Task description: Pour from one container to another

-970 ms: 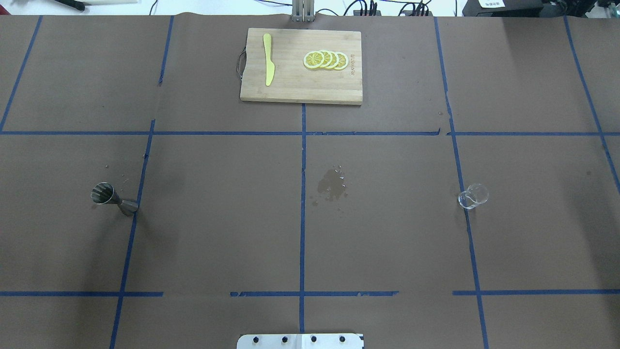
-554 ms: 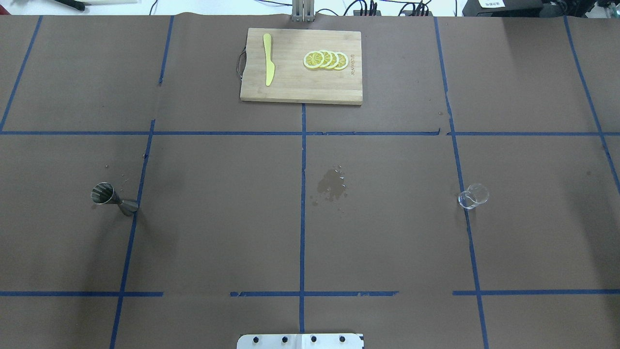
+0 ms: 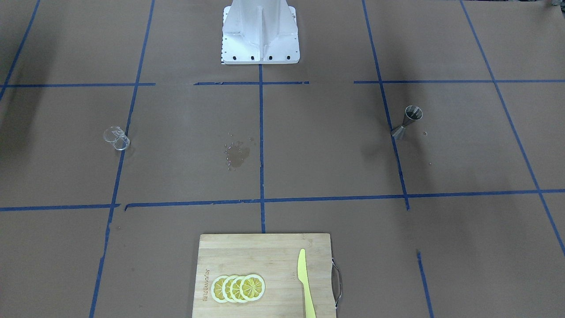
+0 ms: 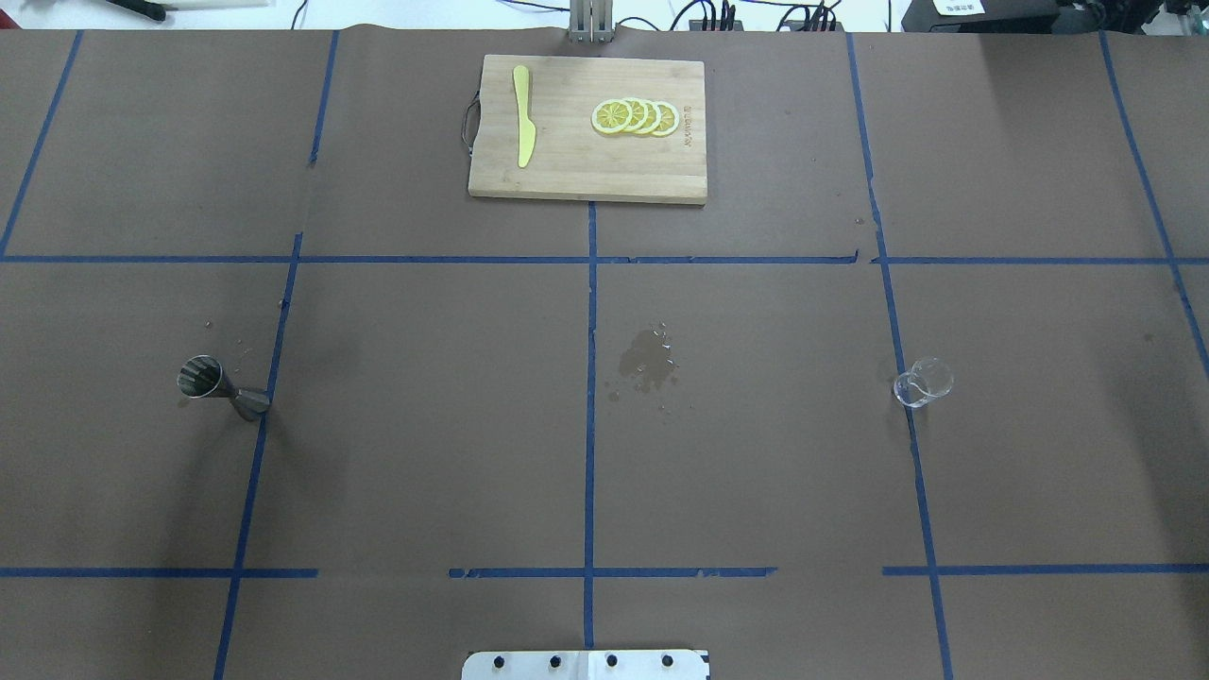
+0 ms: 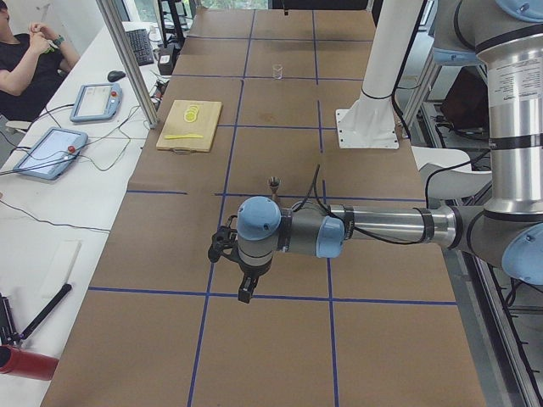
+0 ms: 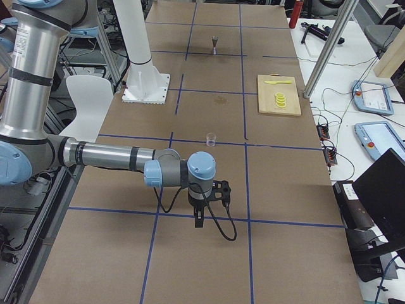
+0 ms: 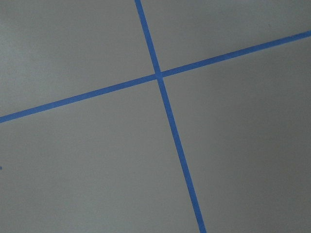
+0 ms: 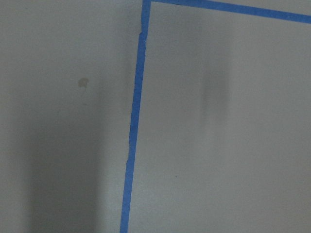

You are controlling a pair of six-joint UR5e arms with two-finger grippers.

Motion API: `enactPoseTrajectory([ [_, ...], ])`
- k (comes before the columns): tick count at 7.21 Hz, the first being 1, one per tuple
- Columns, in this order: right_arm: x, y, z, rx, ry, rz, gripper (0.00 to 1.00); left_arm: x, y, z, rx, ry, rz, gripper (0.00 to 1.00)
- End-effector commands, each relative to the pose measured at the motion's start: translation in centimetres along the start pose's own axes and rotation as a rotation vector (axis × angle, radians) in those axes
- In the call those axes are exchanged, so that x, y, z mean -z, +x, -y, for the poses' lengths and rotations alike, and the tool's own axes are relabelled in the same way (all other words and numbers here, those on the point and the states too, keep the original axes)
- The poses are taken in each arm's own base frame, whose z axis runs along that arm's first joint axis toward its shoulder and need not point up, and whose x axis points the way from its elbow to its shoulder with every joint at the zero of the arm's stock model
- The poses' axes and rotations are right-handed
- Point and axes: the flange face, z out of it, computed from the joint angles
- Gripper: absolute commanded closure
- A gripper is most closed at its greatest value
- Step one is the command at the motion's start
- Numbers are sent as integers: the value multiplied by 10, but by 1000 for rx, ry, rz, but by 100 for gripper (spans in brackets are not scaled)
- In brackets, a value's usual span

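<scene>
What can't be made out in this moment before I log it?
The left claw appears only in the exterior left view, where it is open.
The right claw appears clearly only in the exterior right view, and the same goes for it.
The glass cup is too small and clear to show liquid or marks.
The jigger bowl is too small to see inside.
Both wrist views show only paper and tape.

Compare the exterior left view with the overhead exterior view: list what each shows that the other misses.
Only exterior left: the left arm with its claw hanging over the table, apart from the steel jigger, plus a seated operator and two tablets. Only overhead: no arm shows; it looks down into the jigger's mouth. Both: jigger, glass measuring cup, cutting board with lemon slices and yellow knife.
</scene>
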Motion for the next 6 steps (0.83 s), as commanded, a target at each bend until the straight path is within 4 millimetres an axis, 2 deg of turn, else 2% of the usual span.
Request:
enactPoseTrajectory([
  [1,1,-1,1,4,3,0,0,0,0,0,-1,1,-1,0],
  [6,1,-1,1,5,4,0,0,2,1,4,-7,7,0,0],
])
